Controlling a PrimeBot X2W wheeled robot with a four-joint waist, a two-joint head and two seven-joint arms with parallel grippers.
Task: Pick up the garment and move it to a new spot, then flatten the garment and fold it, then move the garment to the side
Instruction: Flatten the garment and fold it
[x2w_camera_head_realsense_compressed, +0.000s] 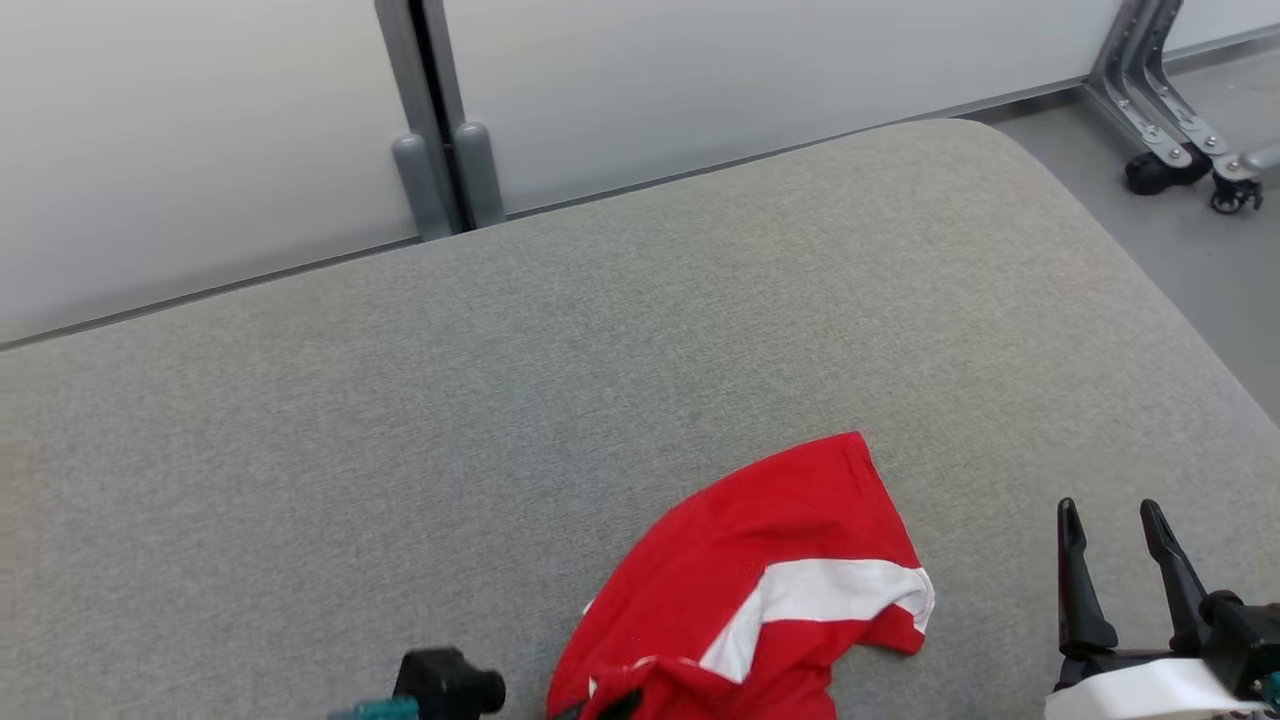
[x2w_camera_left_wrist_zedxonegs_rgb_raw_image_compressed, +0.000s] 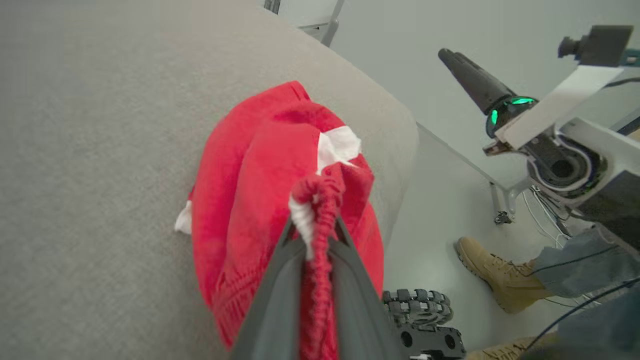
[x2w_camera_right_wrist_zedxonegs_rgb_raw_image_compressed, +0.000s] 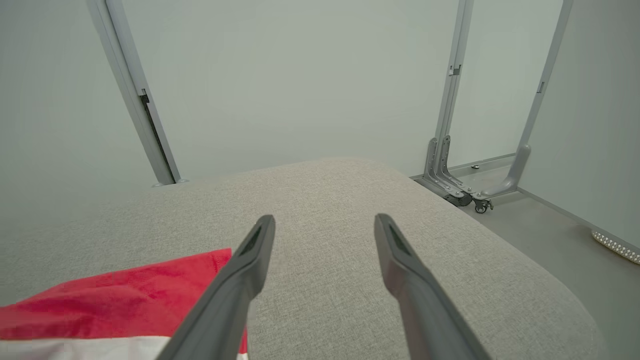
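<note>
One bunched edge of the red-and-white garment (x2w_camera_head_realsense_compressed: 770, 540) sat pinched in the left claw (x2w_camera_left_wrist_zedxonegs_rgb_raw_image_compressed: 314, 235), 6 o'clock on the worktop (x2w_camera_head_realsense_compressed: 400, 450). Right claw (x2w_camera_head_realsense_compressed: 1108, 512) stood wide, empty, at garment's 3 o'clock.

Right end effector (x2w_camera_right_wrist_zedxonegs_rgb_raw_image_compressed: 325, 220) hangs over the grey fabric worktop (x2w_camera_right_wrist_zedxonegs_rgb_raw_image_compressed: 500, 280), its two dark fingers spread wide. Near left, a red garment (x2w_camera_right_wrist_zedxonegs_rgb_raw_image_compressed: 125, 295) with a white band lies just beside one finger. Far right, wheeled metal feet (x2w_camera_right_wrist_zedxonegs_rgb_raw_image_compressed: 455, 192) stand on the floor.
</note>
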